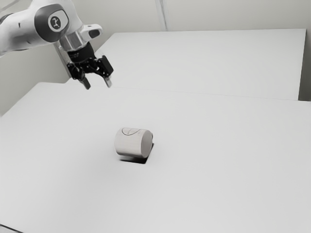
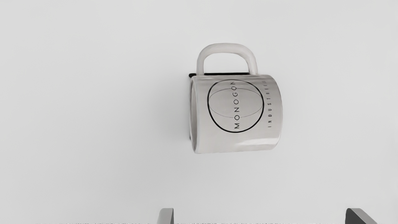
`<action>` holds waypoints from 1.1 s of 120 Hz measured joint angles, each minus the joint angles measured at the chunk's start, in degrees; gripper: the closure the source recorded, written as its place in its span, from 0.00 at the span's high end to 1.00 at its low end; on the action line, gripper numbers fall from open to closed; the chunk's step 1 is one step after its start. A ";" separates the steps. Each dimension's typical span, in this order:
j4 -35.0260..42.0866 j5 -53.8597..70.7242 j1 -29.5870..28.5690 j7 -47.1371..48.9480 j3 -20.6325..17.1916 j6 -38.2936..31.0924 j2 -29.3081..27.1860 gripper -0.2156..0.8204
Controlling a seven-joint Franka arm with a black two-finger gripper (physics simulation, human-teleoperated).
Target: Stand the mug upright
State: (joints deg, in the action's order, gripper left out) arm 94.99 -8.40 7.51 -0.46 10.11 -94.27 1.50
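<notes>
Our gripper (image 1: 98,86) hangs with fingers apart and empty above the table (image 1: 218,170), where the mug (image 1: 130,143) lies on its side, so we judge this the approach, with lining up and descending to grip it next.

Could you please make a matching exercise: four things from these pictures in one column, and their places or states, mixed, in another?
1. white ceramic mug
2. mug's curved white handle
3. black two-finger gripper
4. black word MONOGON

A. open and empty, in the air
B. inside a printed circle
C. lying on its side
D. loop joined to the mug's wall

Pairs: 1-C, 2-D, 3-A, 4-B
</notes>
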 joint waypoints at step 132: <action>7.35 -45.79 -21.82 -9.58 -1.25 -1.47 24.51 0.79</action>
State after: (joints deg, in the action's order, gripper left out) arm 102.33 -54.19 -14.32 -10.04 8.86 -95.74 26.01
